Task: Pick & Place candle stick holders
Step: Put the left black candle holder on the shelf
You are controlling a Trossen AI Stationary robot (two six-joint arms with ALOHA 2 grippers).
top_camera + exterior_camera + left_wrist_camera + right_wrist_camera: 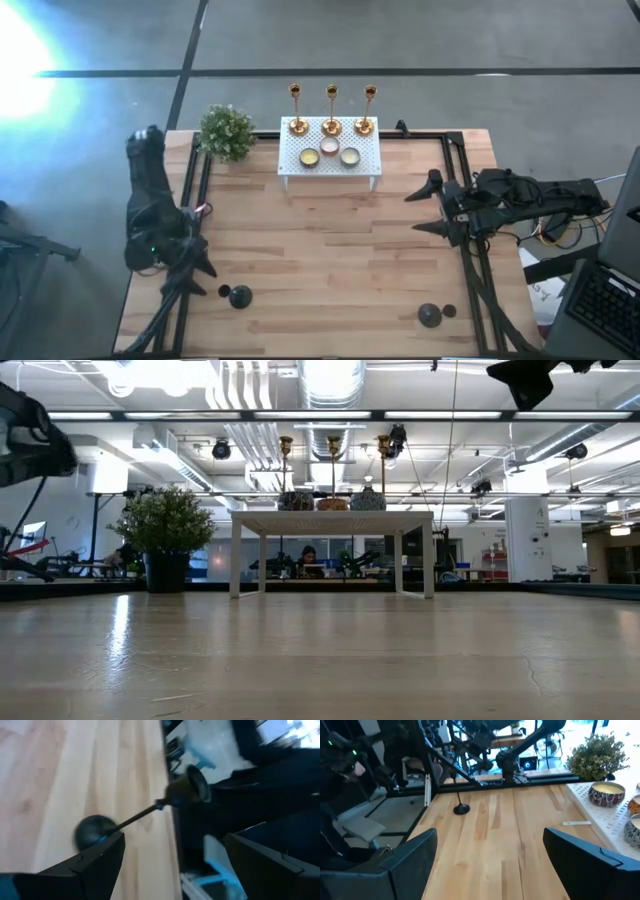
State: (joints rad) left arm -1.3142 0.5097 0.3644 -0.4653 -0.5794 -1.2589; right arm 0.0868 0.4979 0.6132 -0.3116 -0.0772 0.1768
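- Near the table's (pixel 330 250) front left edge, I am hovering my left pincer (pixel 200 262) with its jaws standing wide and nothing held between them.
- Just beside it, a black candlestick (pixel 240 296) is standing upright on its dome base; my left wrist camera is looking at that same black candlestick (pixel 140 815) from close by, its stem reaching toward the table's edge.
- I am judging that the step in hand is the approach to this first pick: no black piece is lifted yet.
- My next move is calling for lowering the open jaws around the thin stem, squarely, since a glancing touch could tip it off the near edge.
- My right pincer (pixel 432 205) is waiting over the right side of the table, fingers spread fully and empty.
- A second black candlestick (pixel 431 316) is standing near the front right corner, well apart from the first.
- At the far edge, a white rack (pixel 330 170) is carrying three gold candlesticks (pixel 331 110) in a row along its back.
- Three candle tins (pixel 329 152) are sitting on that rack in front of them, each filled with pale wax.
- A potted plant (pixel 226 132) is standing just left of the rack.
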